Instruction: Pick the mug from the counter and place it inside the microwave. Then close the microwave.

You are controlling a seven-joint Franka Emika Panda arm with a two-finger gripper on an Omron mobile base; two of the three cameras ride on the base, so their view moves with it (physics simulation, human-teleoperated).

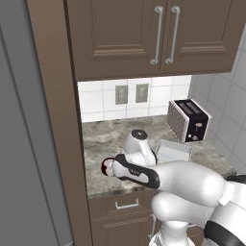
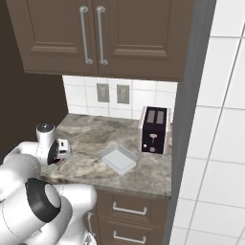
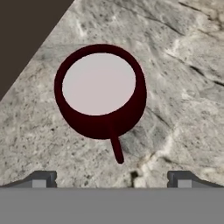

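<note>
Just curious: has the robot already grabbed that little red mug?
No, the mug stands free on the counter, ahead of the open gripper.

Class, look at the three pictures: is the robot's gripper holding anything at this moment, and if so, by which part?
Nothing is held. The gripper is open above the mug, which stands upright on the counter, its handle pointing toward the fingertips.

One mug (image 3: 100, 94), one toaster (image 1: 189, 120), one tray (image 2: 118, 158) — two outlets (image 2: 113, 94).

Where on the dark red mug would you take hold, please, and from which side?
Probably the rim wall of the mug, from straight above: it stands upright on the counter, mouth open to the hand. Put one finger inside and one outside, away from the thin handle. The gripper is open.
</note>
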